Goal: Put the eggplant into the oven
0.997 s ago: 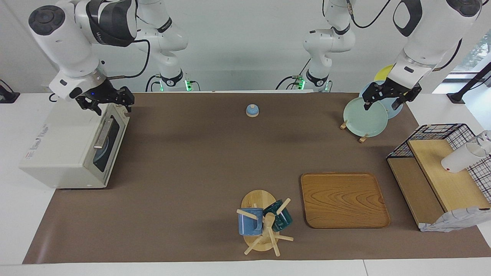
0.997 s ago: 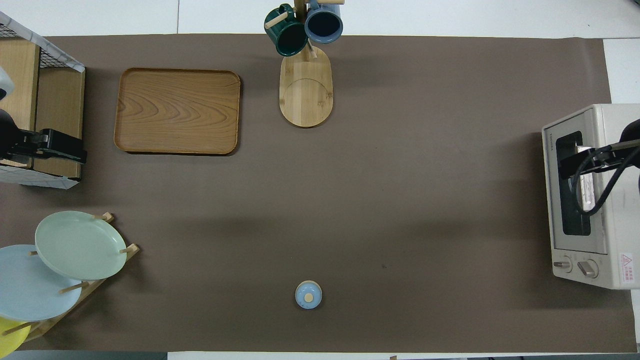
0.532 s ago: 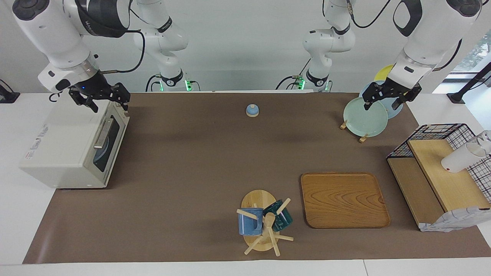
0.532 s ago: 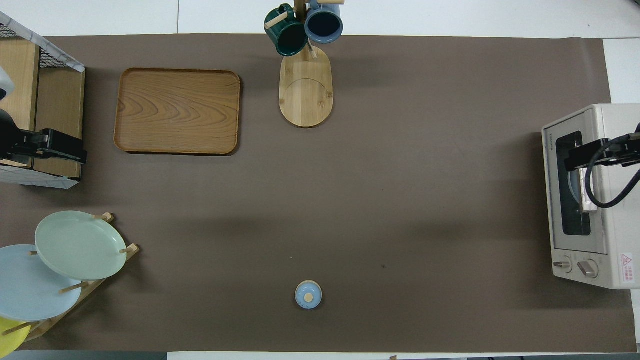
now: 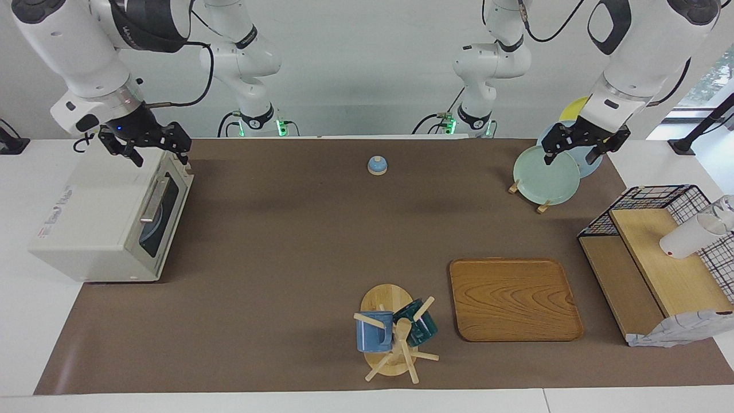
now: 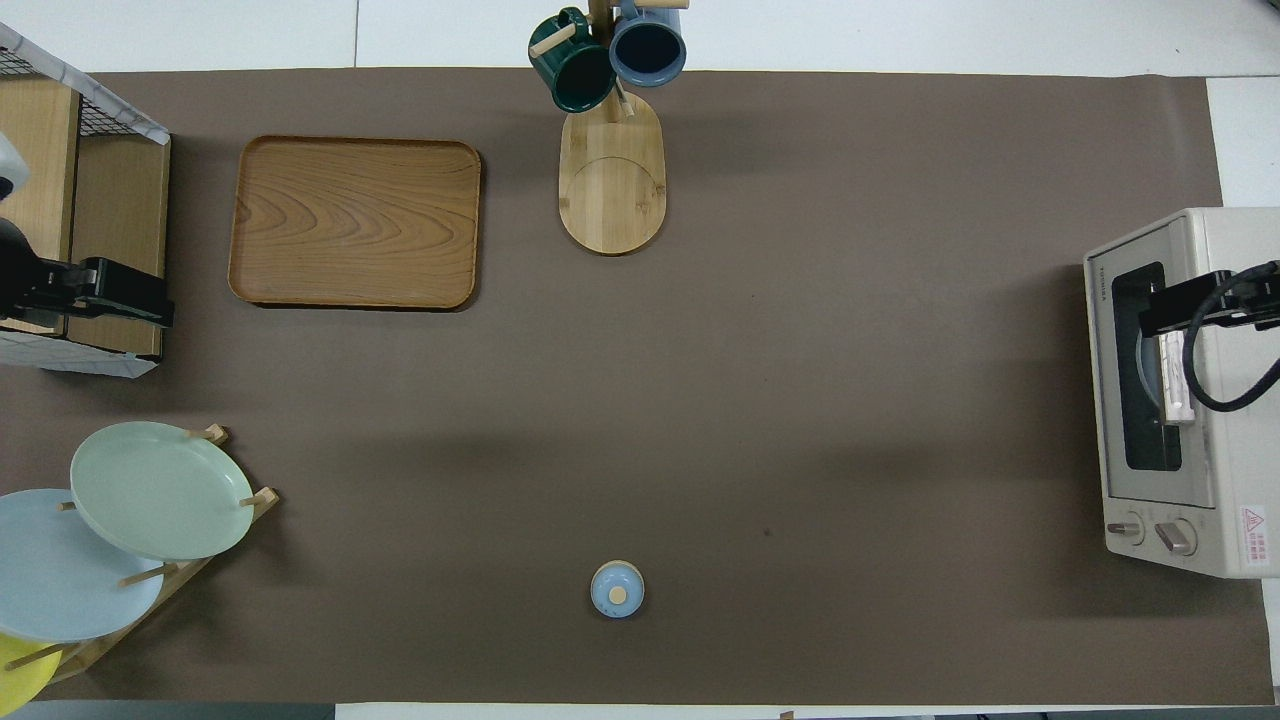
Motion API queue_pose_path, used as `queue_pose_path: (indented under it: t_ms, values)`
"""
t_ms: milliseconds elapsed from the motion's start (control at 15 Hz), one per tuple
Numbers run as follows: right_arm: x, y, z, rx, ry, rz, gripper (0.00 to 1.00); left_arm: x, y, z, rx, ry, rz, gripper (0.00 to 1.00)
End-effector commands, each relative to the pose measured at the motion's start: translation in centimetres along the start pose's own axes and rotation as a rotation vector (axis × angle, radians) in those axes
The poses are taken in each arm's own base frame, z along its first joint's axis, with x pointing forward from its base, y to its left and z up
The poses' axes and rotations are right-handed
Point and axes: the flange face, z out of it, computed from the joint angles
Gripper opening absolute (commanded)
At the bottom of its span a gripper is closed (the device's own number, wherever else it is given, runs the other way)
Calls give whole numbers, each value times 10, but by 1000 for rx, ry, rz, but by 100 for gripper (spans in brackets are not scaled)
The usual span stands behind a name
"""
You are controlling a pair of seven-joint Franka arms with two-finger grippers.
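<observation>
The off-white oven point(image 5: 86, 223) stands at the right arm's end of the table, and it also shows in the overhead view point(image 6: 1215, 450). Its dark glass door with the silver handle point(image 5: 152, 201) is shut. A pale round plate shows dimly through the glass. The eggplant is not in view. My right gripper point(image 5: 157, 152) is open and empty, up over the oven's top edge above the door; it also shows in the overhead view point(image 6: 1175, 312). My left gripper point(image 5: 570, 154) is open and empty, waiting near the plate rack; it also shows in the overhead view point(image 6: 130, 300).
A rack of plates point(image 5: 545, 175) stands at the left arm's end. A wire basket with a wooden shelf point(image 5: 659, 252) holds a white cup point(image 5: 685, 238). A wooden tray point(image 5: 513, 298), a mug tree point(image 5: 393, 335) and a small blue lid point(image 5: 377, 165) sit on the brown mat.
My right gripper has barely moved and is still high over the oven. The door stays shut. The left arm has not moved.
</observation>
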Motion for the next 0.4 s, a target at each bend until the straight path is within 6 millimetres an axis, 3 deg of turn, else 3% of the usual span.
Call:
queue_pose_path:
  t_ms: [0, 332]
  values:
    - [-1, -1, -4, 20, -7, 20, 100, -3, -1, -4, -6, -8, -6, 100]
    - [0, -1, -4, 14, -8, 19, 100, -4, -1, -5, -6, -6, -6, 100]
